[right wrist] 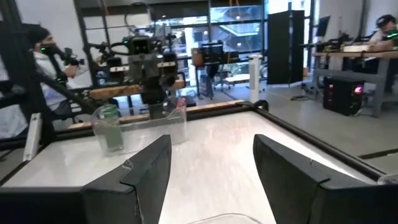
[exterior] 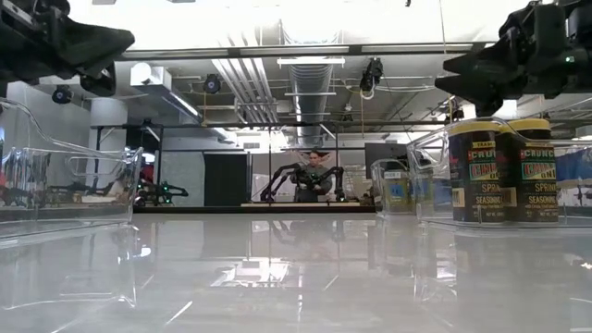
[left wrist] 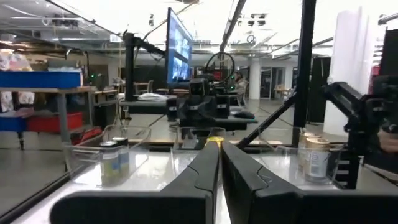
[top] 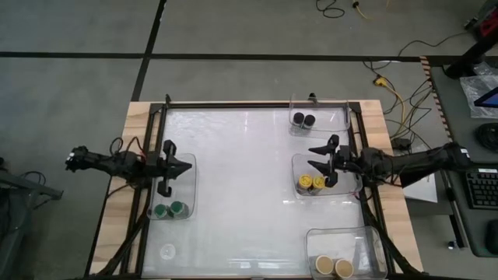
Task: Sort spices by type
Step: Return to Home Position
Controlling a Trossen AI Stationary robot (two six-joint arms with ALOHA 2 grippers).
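Observation:
The spices are small round jars standing in pairs in clear bins. The green-lidded jars (top: 169, 209) are in the left bin (top: 189, 187) and the black-lidded jars (top: 303, 120) in the far bin. The yellow-lidded jars (top: 311, 183) stand in the right middle bin and the tan-lidded jars (top: 334, 267) in the near right bin. My left gripper (top: 185, 166) hovers shut over the left bin's far part, pointing at the table's right side. My right gripper (top: 313, 156) hovers open over the yellow jars' bin (exterior: 435, 148), pointing left. Its fingers (right wrist: 146, 171) hold nothing.
A black frame (top: 233, 105) runs round the white tabletop, whose middle (top: 241, 179) carries no bins. Cables, a keyboard (top: 482, 188) and a stand lie off the table's right side. A person (right wrist: 46, 59) stands beyond the table's left side.

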